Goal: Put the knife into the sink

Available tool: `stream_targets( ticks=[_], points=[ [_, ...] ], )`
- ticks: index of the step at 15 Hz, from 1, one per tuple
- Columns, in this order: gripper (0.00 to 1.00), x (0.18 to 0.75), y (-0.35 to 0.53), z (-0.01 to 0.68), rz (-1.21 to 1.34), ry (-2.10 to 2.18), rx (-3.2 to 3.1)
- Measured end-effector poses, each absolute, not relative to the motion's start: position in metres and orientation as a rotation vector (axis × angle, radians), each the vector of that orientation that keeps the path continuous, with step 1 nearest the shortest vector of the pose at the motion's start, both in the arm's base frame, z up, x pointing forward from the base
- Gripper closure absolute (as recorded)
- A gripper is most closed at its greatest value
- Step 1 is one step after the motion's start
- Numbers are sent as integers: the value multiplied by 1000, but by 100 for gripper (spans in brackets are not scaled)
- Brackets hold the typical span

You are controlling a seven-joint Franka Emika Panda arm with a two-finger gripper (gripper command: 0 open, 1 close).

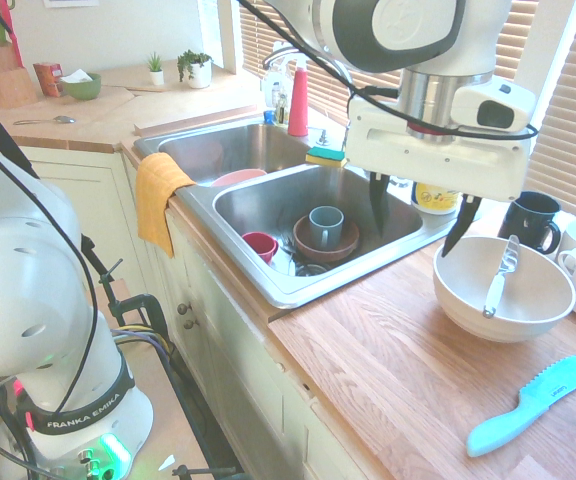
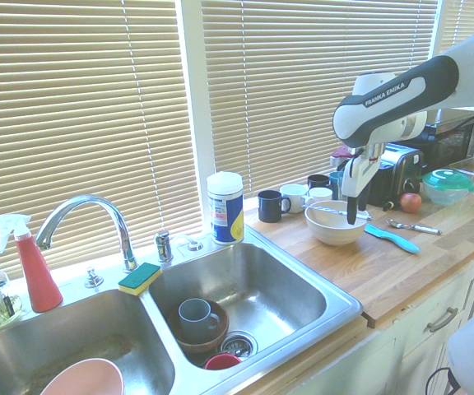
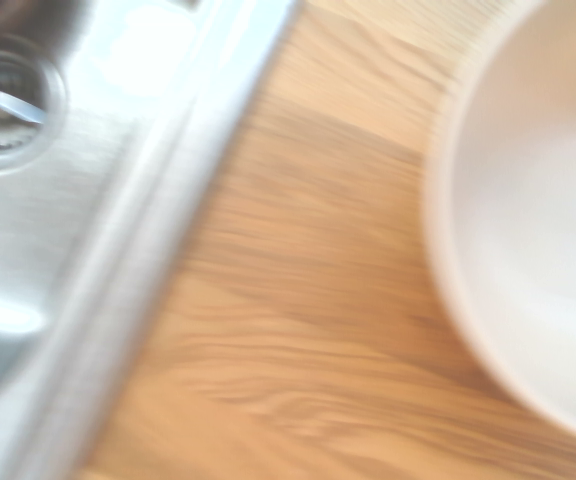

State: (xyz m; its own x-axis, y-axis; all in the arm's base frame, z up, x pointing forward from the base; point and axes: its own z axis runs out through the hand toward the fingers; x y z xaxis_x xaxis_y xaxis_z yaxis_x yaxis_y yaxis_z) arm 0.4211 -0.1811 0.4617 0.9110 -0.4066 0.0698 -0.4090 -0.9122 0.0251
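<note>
End effector — wide open, seemingly empty | knife — in bowl

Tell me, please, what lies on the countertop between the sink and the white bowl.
Bare wood: the wrist view shows nothing lying on the countertop between the rim of the sink and the white bowl.

1. Serrated knife: solid turquoise.
2. Towel: orange-yellow.
3. Sponge: green and yellow.
4. Bench: light brown, streaked with wood grain.
5. Spray bottle: red, white nozzle.
6. Large bowl: whitish.
</note>
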Motion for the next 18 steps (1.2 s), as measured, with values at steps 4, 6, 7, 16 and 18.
stream_targets(
  ticks=[4,6,7,16,18],
  points=[
    [0,447,-214,448,111,-710,2999],
    [0,461,-226,442,103,-733,2988],
    [0,467,-232,440,100,-744,2984],
    [0,496,-253,419,81,-830,2988],
    [100,500,-254,409,78,-840,2991]
  ],
)
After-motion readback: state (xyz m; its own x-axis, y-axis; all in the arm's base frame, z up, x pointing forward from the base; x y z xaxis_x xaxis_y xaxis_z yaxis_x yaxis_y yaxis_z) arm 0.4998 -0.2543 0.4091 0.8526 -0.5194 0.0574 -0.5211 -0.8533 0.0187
